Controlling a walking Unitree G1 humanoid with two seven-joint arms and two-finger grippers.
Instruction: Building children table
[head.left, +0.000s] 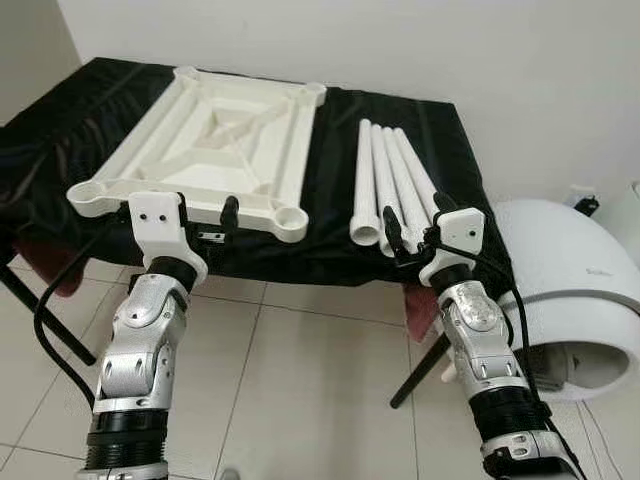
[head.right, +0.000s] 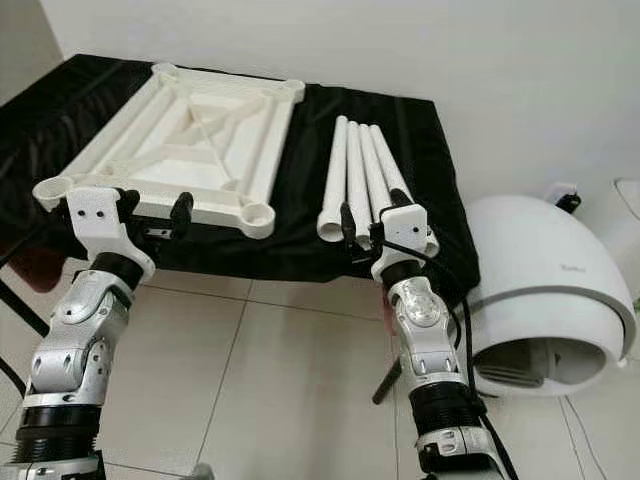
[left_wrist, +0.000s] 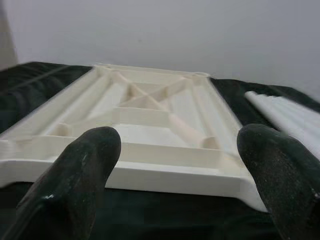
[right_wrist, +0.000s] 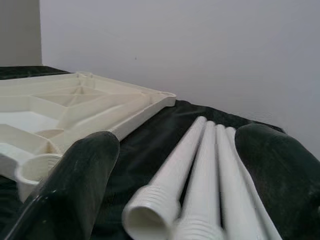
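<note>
Left eye view: left gripper (head.left: 205, 212) open, empty, by tabletop (head.left: 215, 140); right gripper (head.left: 412, 232) open, empty, at legs (head.left: 392, 185).

even bright light, wrist views soft

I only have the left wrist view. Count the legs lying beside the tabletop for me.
Observer: Four white plastic tube legs lie side by side on the black cloth-covered table. They are on the robot's right of the upturned white plastic tabletop.
Operator: Report where the right hand is.
Observer: The right hand is at the legs' near ends, with its fingers open and holding nothing.
Operator: Tell me what is on the floor to the right.
Observer: A white domed plastic appliance stands beside the table, close to the right arm.
</note>
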